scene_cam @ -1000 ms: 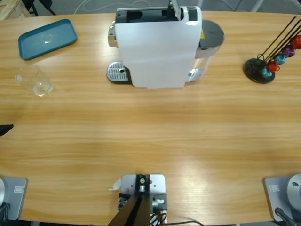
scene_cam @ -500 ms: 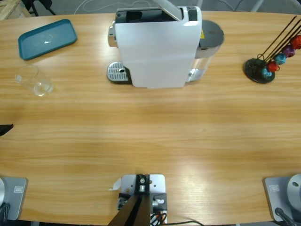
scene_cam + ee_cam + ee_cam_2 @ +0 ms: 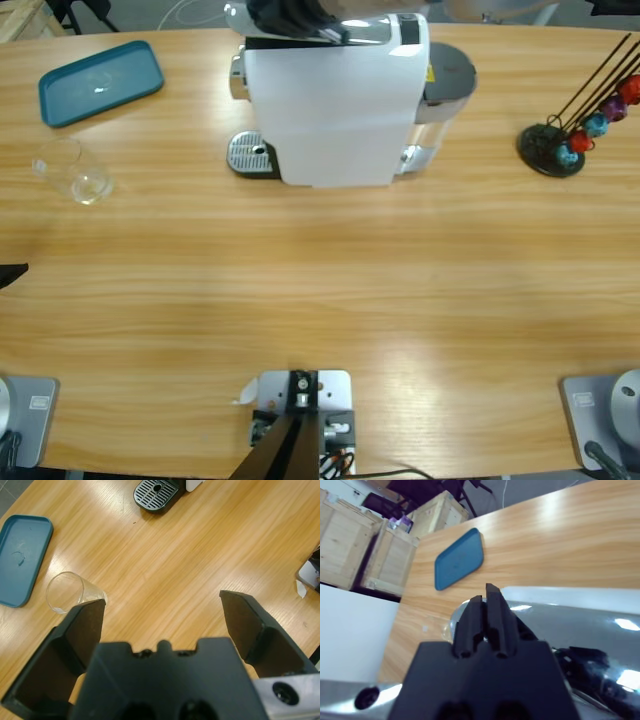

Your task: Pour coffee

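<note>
Left jaws gape above the glass (image 3: 70,592); right jaws sit closed over the coffee machine (image 3: 335,95).

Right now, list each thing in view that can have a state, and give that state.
Glass: upright on the table, looks empty, not held.
Blue tray: flat on the table, nothing on it.
Drip grate: bare, no cup under the spout.
Coffee machine: upright; right end effector over its top.
Capsule rack: standing, capsules on it.
Left end effector: open, holding nothing.
Right end effector: shut.
</note>
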